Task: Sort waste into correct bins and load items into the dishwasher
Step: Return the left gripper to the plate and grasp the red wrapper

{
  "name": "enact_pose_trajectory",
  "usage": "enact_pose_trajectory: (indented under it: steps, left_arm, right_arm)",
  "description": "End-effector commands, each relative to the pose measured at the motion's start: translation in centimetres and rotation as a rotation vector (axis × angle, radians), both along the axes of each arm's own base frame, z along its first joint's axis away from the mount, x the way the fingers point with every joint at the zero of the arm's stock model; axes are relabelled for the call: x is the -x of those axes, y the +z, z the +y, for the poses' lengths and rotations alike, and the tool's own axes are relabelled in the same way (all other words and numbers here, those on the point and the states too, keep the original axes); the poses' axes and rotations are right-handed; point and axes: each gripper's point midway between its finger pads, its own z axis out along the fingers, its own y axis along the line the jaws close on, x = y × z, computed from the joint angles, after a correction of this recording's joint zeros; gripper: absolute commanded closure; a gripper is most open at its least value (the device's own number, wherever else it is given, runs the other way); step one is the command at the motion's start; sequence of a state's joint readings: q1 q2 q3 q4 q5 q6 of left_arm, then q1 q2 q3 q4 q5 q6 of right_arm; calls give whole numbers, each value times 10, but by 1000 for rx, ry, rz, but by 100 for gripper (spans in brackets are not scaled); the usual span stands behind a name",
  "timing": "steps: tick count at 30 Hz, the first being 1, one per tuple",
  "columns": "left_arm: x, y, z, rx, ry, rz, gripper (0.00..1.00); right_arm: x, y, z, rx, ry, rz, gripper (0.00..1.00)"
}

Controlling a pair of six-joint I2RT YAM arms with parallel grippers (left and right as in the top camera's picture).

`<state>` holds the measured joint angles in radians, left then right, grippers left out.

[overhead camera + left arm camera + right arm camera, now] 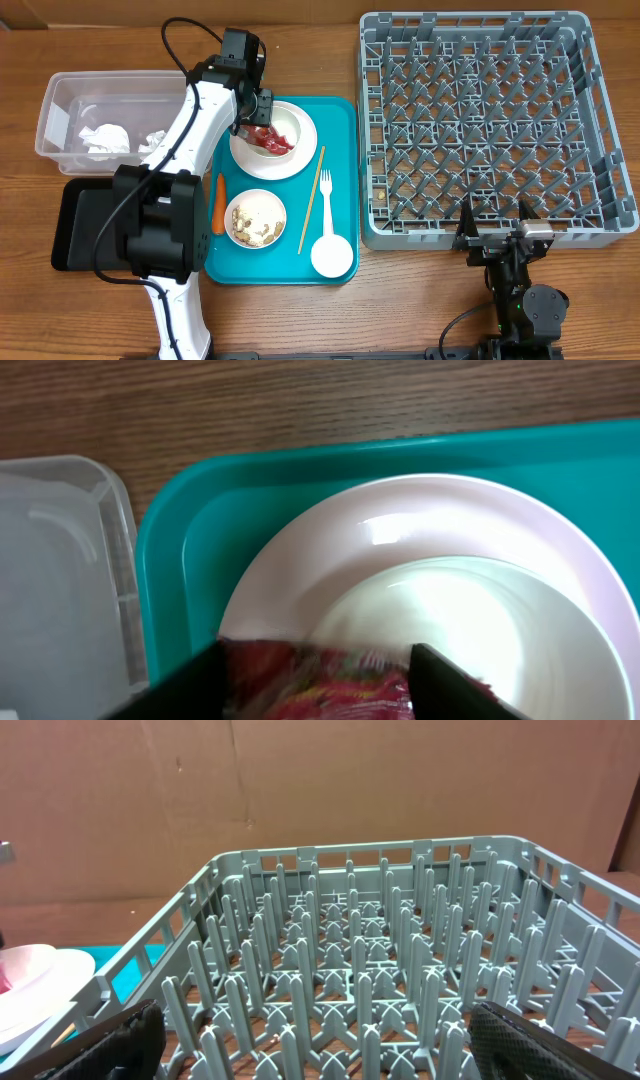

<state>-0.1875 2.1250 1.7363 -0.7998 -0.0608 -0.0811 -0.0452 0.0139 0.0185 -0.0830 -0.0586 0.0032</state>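
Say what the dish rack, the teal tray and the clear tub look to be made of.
Dish rack: likely moulded plastic, matt grey; one uniform colour, with pegs and grid formed in one piece.
Teal tray: probably plastic, smooth with a slight sheen; even colour and a rounded raised rim.
Clear tub: translucent plastic, fairly glossy; hazy see-through walls with pale glints.

red wrapper (pixel 268 138) crumpled on white plate (pixel 300 160) | nuts (pixel 250 226) in bowl (pixel 262 197) | carrot (pixel 219 203) just left of bowl | chopstick (pixel 311 200), fork (pixel 326 195), cup (pixel 332 257) to its right | napkins (pixel 105 138) in clear tub (pixel 55 100) | black tray (pixel 75 225) beside tub | grey rack (pixel 495 120) far right
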Motion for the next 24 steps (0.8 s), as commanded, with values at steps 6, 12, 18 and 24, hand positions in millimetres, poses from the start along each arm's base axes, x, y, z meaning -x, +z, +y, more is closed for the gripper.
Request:
enact_pose_trajectory:
  steps: [6,12,18,24]
  left_arm:
    - [2,-2,1,2,-9,14,78]
    - [7,-4,2,-2,-9,37,96]
    - [10,-3,3,-4,-8,47,96]
    - [12,10,3,3,8,44,96]
  right_arm:
    - [0,-2,-3,5,-17,-2,0]
    - [0,-2,-3,5,-17,-2,0]
    - [0,-2,-3,5,-17,-2,0]
    - [0,-2,-3,4,-17,-2,0]
